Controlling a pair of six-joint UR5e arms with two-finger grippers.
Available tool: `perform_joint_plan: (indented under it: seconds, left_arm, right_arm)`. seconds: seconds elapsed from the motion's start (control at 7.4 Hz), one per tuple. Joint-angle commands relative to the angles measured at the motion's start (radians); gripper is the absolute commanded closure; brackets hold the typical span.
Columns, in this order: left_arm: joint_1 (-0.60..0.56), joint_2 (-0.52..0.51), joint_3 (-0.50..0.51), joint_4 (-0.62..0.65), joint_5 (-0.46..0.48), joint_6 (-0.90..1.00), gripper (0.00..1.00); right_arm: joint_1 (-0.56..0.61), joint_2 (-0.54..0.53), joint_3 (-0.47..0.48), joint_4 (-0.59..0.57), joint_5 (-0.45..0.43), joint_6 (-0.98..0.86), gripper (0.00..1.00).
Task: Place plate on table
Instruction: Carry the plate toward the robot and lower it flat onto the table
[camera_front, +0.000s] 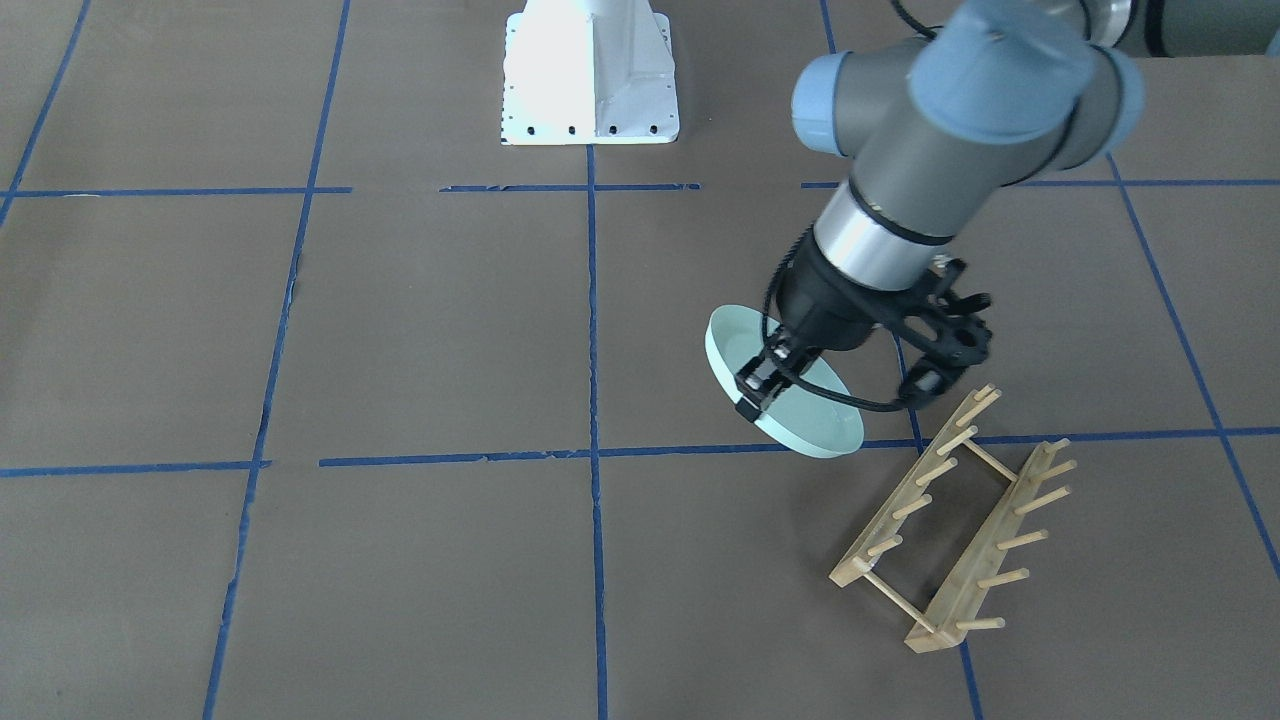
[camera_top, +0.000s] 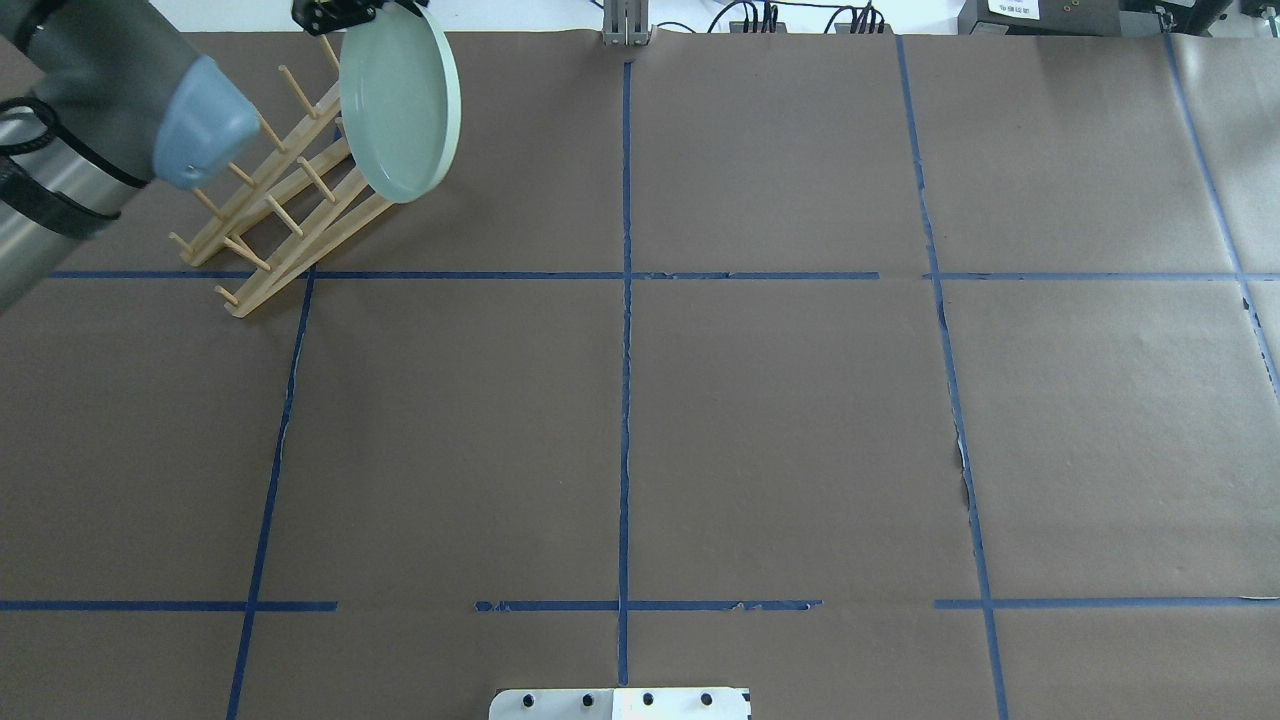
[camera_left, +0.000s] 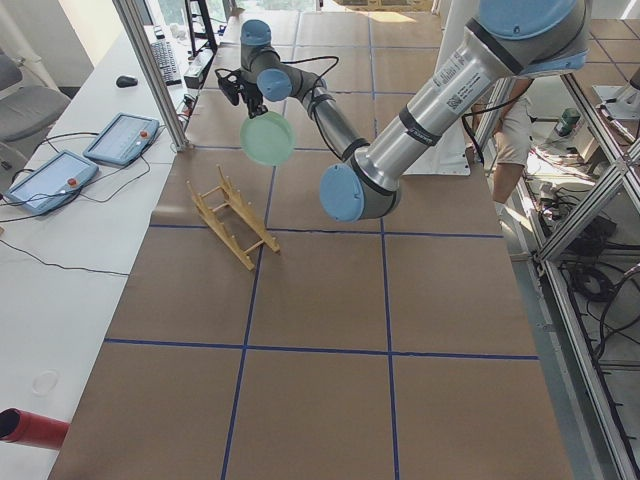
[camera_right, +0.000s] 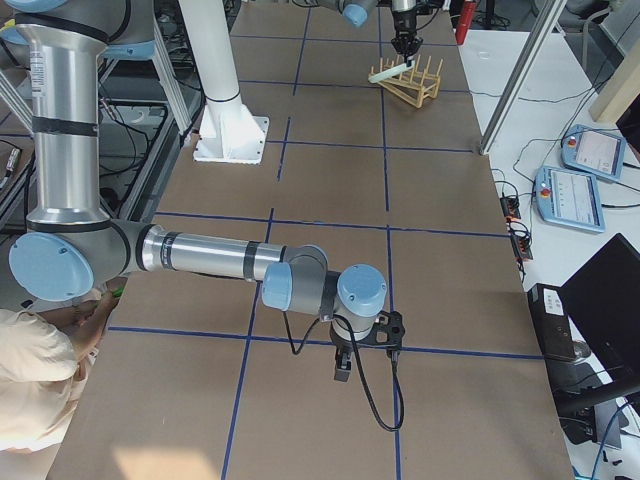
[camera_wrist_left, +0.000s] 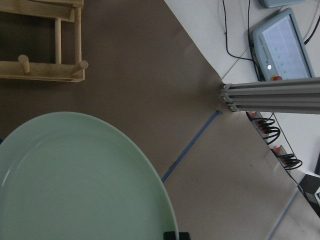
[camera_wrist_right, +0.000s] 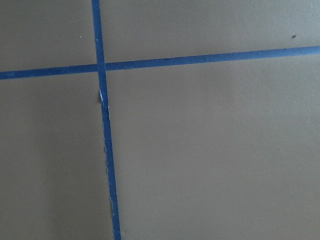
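The pale mint-green plate (camera_front: 822, 416) hangs tilted on edge in the air above the brown table (camera_front: 430, 330), just beside the wooden peg rack (camera_front: 950, 520). My left gripper (camera_front: 758, 392) is shut on the plate's rim. The plate also shows in the overhead view (camera_top: 400, 105), the exterior left view (camera_left: 266, 140) and the left wrist view (camera_wrist_left: 75, 180). My right gripper (camera_right: 343, 372) shows only in the exterior right view, low over the table far from the plate, and I cannot tell if it is open or shut.
The rack (camera_top: 280, 210) holds no plates and stands at the table's far left corner. The white robot base (camera_front: 590, 75) sits mid-table on the robot's side. An aluminium post (camera_wrist_left: 270, 95) and teach pendants (camera_left: 120, 135) are past the table's edge.
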Motion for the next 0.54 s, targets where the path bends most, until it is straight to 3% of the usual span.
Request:
perform_joint_plan:
  seconds: [0.0,0.14,0.41]
  left_arm:
    - [0.146,-0.066,0.086,0.258,0.103,0.120,1.00]
    - [0.214,-0.091,0.157,0.339,0.170,0.166,1.00]
    - [0.279,-0.068,0.174,0.348,0.205,0.171,1.00]
  right_arm:
    - [0.000,0.000,0.000,0.000,0.000,0.000,0.00]
    - [0.000,0.000,0.000,0.000,0.000,0.000,0.00]
    - [0.000,0.000,0.000,0.000,0.000,0.000,0.00]
